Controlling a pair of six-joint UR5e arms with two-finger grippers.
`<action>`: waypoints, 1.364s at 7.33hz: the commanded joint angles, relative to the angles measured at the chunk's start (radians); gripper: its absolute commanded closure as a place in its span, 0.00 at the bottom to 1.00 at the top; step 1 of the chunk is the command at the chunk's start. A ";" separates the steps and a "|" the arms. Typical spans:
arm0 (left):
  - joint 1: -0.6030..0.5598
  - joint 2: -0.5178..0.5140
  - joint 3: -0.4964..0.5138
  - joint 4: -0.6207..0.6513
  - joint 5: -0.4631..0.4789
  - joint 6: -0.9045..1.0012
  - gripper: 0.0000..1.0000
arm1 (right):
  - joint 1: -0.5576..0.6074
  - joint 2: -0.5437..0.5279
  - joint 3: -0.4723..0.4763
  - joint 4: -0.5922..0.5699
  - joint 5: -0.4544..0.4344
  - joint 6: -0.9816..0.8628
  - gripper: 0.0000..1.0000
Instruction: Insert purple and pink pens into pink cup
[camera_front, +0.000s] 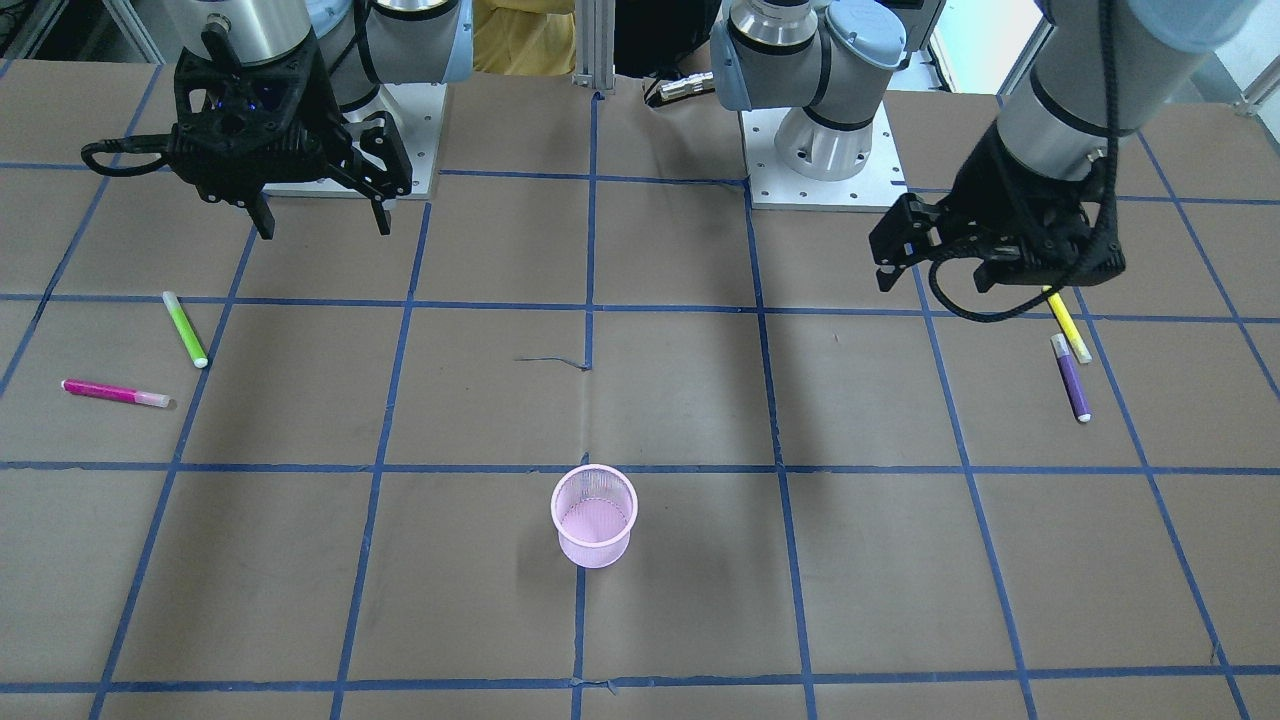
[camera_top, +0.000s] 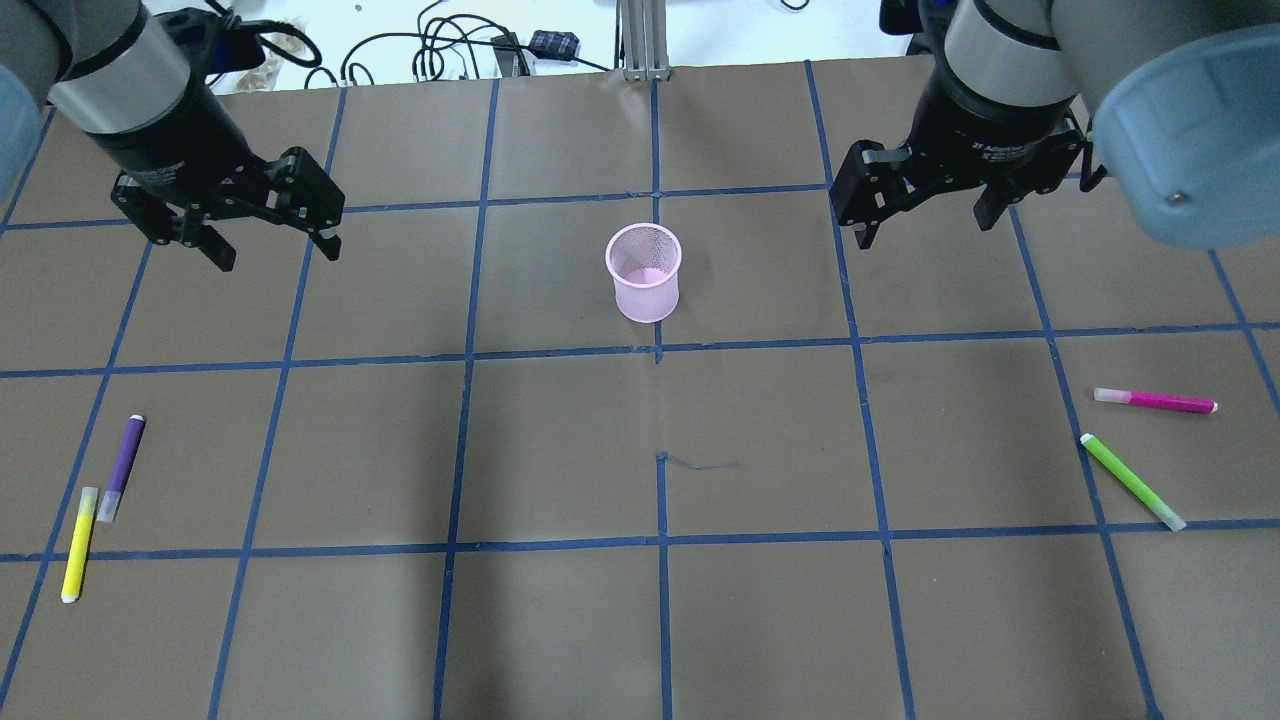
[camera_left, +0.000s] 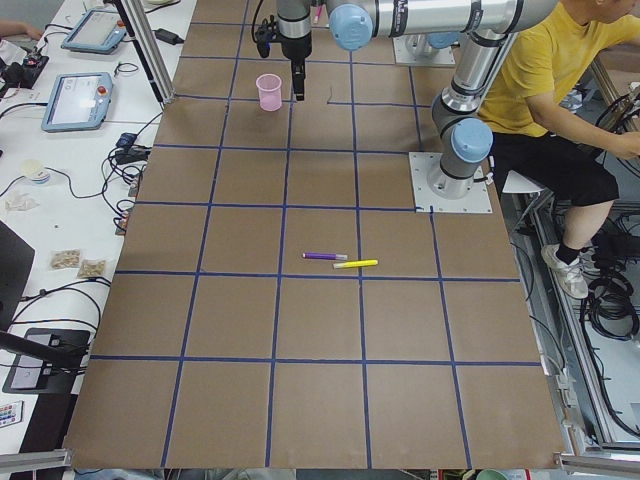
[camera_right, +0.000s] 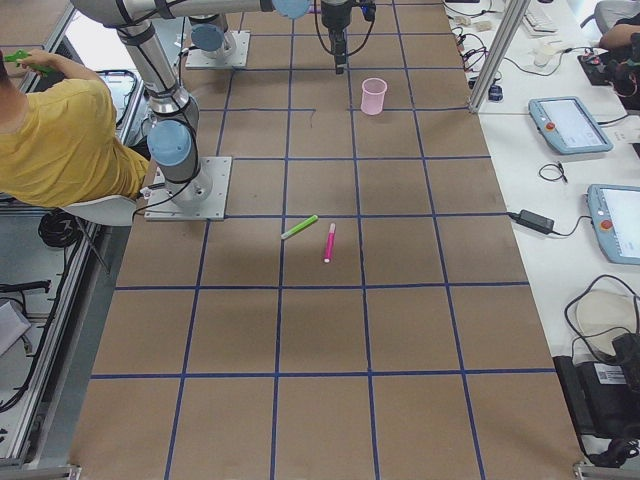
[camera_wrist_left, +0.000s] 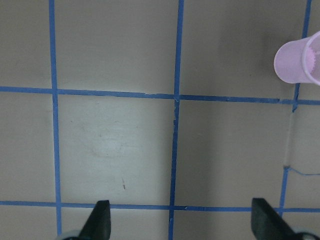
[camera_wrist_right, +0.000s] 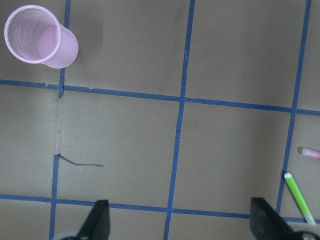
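The pink mesh cup (camera_top: 644, 272) stands upright and empty mid-table; it also shows in the front view (camera_front: 594, 516) and in both wrist views (camera_wrist_left: 300, 62) (camera_wrist_right: 40, 37). The purple pen (camera_top: 122, 468) (camera_front: 1070, 378) lies flat on my left side. The pink pen (camera_top: 1155, 401) (camera_front: 115, 392) lies flat on my right side, its tip at the right wrist view's edge (camera_wrist_right: 310, 153). My left gripper (camera_top: 278, 250) (camera_wrist_left: 182, 222) is open and empty, hovering above the table inward of the purple pen. My right gripper (camera_top: 922, 228) (camera_wrist_right: 180, 222) is open and empty, hovering right of the cup.
A yellow pen (camera_top: 78, 543) lies beside the purple pen, nearly touching its end. A green pen (camera_top: 1132, 482) lies just on the near side of the pink pen. Blue tape lines grid the brown table. A person in yellow (camera_left: 560, 70) sits behind the robot bases.
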 joint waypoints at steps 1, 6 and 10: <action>0.226 -0.042 -0.098 0.018 0.000 0.278 0.00 | -0.107 -0.007 -0.003 0.039 -0.004 -0.184 0.00; 0.481 -0.315 -0.158 0.333 0.124 0.699 0.00 | -0.702 0.013 0.044 0.090 -0.016 -1.227 0.00; 0.531 -0.416 -0.157 0.338 0.178 0.724 0.00 | -0.878 0.174 0.187 -0.184 0.045 -1.969 0.00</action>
